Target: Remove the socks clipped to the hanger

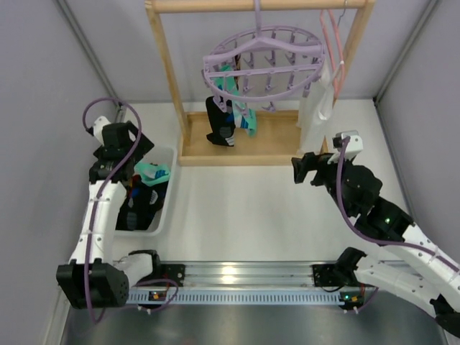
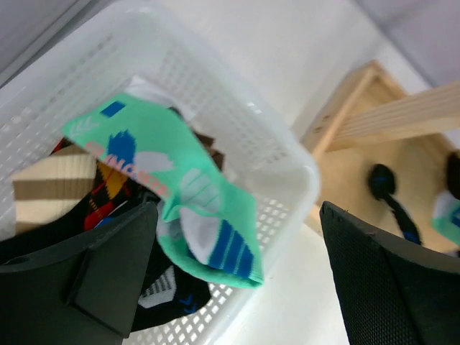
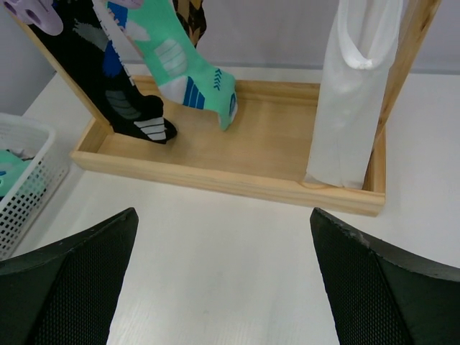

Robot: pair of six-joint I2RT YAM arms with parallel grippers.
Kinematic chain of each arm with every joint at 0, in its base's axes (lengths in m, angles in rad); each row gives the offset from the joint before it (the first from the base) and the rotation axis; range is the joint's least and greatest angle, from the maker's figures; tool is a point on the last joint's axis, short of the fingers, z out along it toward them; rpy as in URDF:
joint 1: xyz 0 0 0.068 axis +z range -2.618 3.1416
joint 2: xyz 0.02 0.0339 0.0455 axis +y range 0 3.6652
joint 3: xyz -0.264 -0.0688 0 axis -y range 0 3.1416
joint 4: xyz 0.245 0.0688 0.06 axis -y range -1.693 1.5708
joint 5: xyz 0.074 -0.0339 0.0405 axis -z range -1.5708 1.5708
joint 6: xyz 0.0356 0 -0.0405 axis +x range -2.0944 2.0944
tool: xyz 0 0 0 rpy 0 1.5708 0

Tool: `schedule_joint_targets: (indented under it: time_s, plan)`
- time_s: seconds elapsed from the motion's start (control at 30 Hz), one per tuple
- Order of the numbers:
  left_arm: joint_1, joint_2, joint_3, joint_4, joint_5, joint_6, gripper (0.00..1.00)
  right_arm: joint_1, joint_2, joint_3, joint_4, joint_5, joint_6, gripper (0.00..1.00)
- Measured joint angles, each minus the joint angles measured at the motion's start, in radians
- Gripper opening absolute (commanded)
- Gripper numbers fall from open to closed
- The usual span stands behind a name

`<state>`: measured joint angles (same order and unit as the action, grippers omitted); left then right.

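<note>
The lilac round hanger (image 1: 262, 57) hangs from the wooden rack's top bar. A black sock (image 1: 219, 122) and a mint-green sock (image 1: 244, 118) hang from its left clips. In the right wrist view both show, the black sock (image 3: 108, 79) and the mint sock (image 3: 187, 72), with a brown argyle sock (image 3: 190, 14) behind. My left gripper (image 1: 136, 175) is open over the white basket (image 1: 159, 215). In the left wrist view it (image 2: 241, 287) is empty, and a mint sock (image 2: 180, 187) lies in the basket (image 2: 302, 172) on several other socks. My right gripper (image 1: 305, 169) is open and empty (image 3: 223, 287) above the table.
A white garment (image 3: 356, 93) hangs at the rack's right post beside a thin pink clothes hanger (image 1: 332, 43). The rack's wooden base tray (image 3: 237, 180) lies ahead of the right gripper. The basket's corner (image 3: 21, 172) shows at the left. Grey walls close both sides.
</note>
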<state>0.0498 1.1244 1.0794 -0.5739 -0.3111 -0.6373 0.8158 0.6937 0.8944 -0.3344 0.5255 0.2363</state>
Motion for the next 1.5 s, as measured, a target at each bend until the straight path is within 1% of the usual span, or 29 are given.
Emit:
schedule_joint_targets:
  time_s: [0.07, 0.13, 0.17, 0.23, 0.3, 0.33, 0.37, 0.47, 0.53, 0.67, 0.73, 0.87, 0.93, 1.07, 1.13, 1.17, 1.2, 1.23, 1.27, 1.37, 1.5]
  plan:
    - [-0.003, -0.027, 0.026, 0.006, 0.075, 0.024, 0.98, 0.0, -0.008, -0.002, -0.002, 0.0, 0.001, 0.99]
    - [-0.048, -0.044, 0.04, 0.044, 0.151, 0.058, 0.98, 0.0, -0.026, -0.012, -0.002, 0.0, 0.002, 1.0]
    - [-0.098, -0.049, 0.04, 0.072, 0.186, 0.08, 0.98, 0.0, -0.04, -0.024, -0.003, 0.0, 0.003, 0.99]
    - [-0.232, -0.048, 0.027, 0.15, 0.25, 0.123, 0.98, 0.0, -0.072, -0.05, -0.003, -0.005, 0.004, 0.99]
    - [-0.367, -0.051, -0.034, 0.288, 0.356, 0.172, 0.98, 0.0, -0.11, -0.082, -0.006, -0.019, 0.004, 1.0]
    - [-0.406, -0.055, -0.097, 0.405, 0.42, 0.195, 0.98, 0.0, -0.132, -0.093, -0.008, -0.033, 0.004, 0.99]
    - [-0.439, -0.059, -0.146, 0.48, 0.453, 0.203, 0.98, 0.0, -0.15, -0.103, -0.009, -0.052, 0.003, 0.99]
    - [-0.447, -0.042, -0.299, 0.7, 0.494, 0.24, 0.98, 0.0, -0.204, -0.109, -0.015, -0.12, -0.002, 0.99]
    - [-0.434, 0.02, -0.329, 0.796, 0.515, 0.266, 0.98, 0.0, -0.232, -0.109, -0.015, -0.157, -0.008, 1.0]
    - [-0.385, 0.187, -0.328, 1.013, 0.613, 0.311, 0.98, 0.0, -0.272, -0.109, -0.019, -0.223, -0.023, 1.0]
    - [-0.355, 0.256, -0.322, 1.093, 0.653, 0.322, 0.97, 0.0, -0.278, -0.109, -0.02, -0.251, -0.027, 0.99]
    - [-0.316, 0.385, -0.284, 1.209, 0.681, 0.354, 0.97, 0.0, -0.278, -0.116, -0.022, -0.306, -0.026, 0.99]
    - [-0.312, 0.419, -0.27, 1.257, 0.698, 0.365, 0.95, 0.0, -0.27, -0.124, -0.017, -0.343, -0.026, 0.99]
    - [-0.311, 0.494, -0.194, 1.33, 0.773, 0.387, 0.91, 0.0, -0.222, -0.142, -0.002, -0.415, -0.026, 1.0]
    - [-0.311, 0.517, -0.163, 1.346, 0.808, 0.388, 0.74, 0.0, -0.2, -0.148, 0.0, -0.443, -0.026, 0.99]
    - [-0.311, 0.523, -0.154, 1.353, 0.822, 0.388, 0.57, 0.0, -0.192, -0.149, -0.002, -0.452, -0.026, 0.99]
    - [-0.311, 0.531, -0.145, 1.359, 0.839, 0.383, 0.17, 0.0, -0.187, -0.149, 0.0, -0.462, -0.026, 1.0]
    - [-0.311, 0.537, -0.136, 1.366, 0.853, 0.378, 0.02, 0.0, -0.187, -0.149, 0.002, -0.468, -0.026, 0.99]
    - [-0.311, 0.542, -0.129, 1.369, 0.864, 0.378, 0.0, 0.0, -0.187, -0.149, 0.003, -0.475, -0.026, 1.0]
    - [-0.314, 0.541, -0.126, 1.38, 0.868, 0.376, 0.0, 0.0, -0.198, -0.149, 0.006, -0.484, -0.026, 0.99]
    - [-0.355, 0.481, -0.182, 1.381, 0.775, 0.392, 0.0, 0.0, -0.227, -0.149, 0.007, -0.488, -0.023, 0.99]
